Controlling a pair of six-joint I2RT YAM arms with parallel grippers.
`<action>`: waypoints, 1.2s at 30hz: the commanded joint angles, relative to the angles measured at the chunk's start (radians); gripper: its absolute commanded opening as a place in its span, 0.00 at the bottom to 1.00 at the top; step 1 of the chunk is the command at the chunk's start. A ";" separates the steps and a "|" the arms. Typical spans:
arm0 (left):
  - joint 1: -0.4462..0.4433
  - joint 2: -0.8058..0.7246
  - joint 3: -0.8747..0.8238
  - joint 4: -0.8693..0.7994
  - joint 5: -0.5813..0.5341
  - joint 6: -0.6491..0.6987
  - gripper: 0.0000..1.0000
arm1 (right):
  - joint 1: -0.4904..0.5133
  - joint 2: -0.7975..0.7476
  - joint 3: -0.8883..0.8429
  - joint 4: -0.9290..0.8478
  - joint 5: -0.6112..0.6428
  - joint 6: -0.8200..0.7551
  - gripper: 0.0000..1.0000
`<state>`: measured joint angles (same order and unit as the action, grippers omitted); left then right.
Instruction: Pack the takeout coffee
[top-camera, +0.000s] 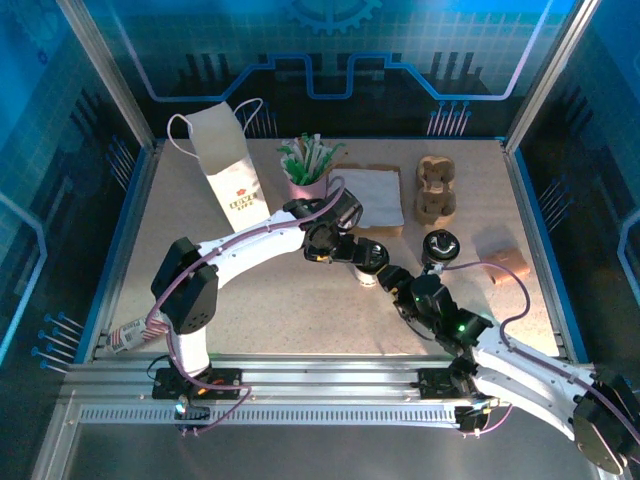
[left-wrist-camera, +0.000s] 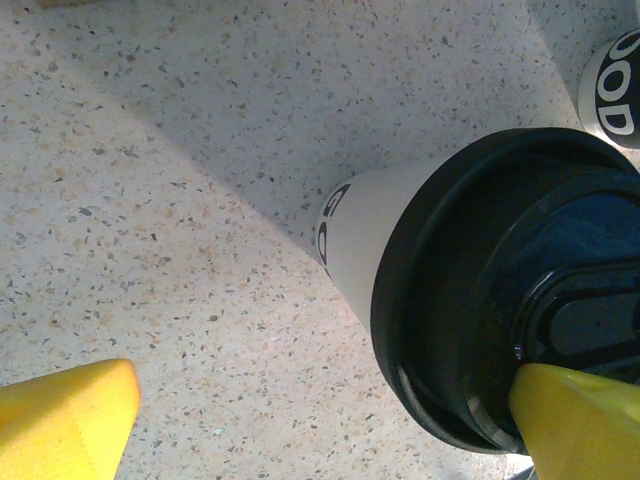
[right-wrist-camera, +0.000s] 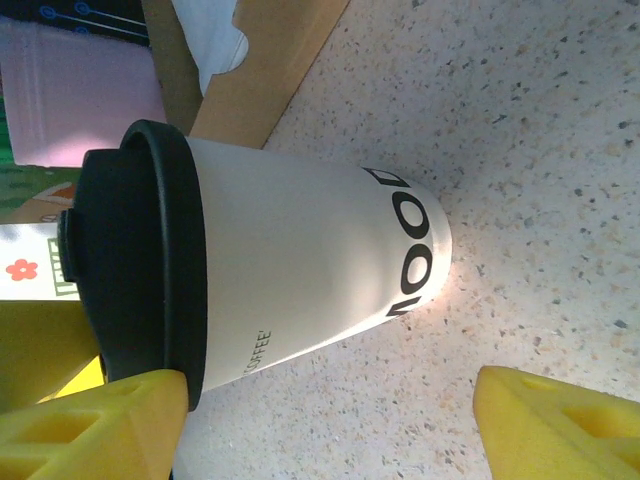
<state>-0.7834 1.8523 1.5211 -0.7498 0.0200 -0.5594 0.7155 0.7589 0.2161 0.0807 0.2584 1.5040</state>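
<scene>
Reaching in from the near edge of the bench (top-camera: 250, 310), the right gripper (right-wrist-camera: 330, 385) gapes wide and holds nothing, one finger by the lid (right-wrist-camera: 140, 260). The lidded cup (right-wrist-camera: 300, 280) stands upright mid-bench. Just beyond, the left gripper (left-wrist-camera: 320, 385) is also wide open and empty, one finger at the lid's rim.

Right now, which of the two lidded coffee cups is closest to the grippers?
The cup between the left gripper and right gripper, in front of the napkins. The other cup stands alone farther right, near the cardboard carrier.
</scene>
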 joint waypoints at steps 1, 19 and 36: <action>-0.020 0.039 -0.059 -0.079 0.017 0.001 0.97 | -0.005 0.019 -0.020 0.140 -0.004 0.005 0.77; -0.020 0.042 -0.063 -0.072 0.026 0.000 0.97 | -0.003 -0.041 -0.019 0.109 0.016 0.009 0.77; -0.019 0.046 -0.059 -0.071 0.038 -0.002 0.97 | 0.014 -0.005 -0.066 0.161 0.042 0.073 0.73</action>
<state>-0.7837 1.8496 1.5063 -0.7193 0.0433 -0.5716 0.7197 0.7467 0.1623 0.2195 0.2592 1.5532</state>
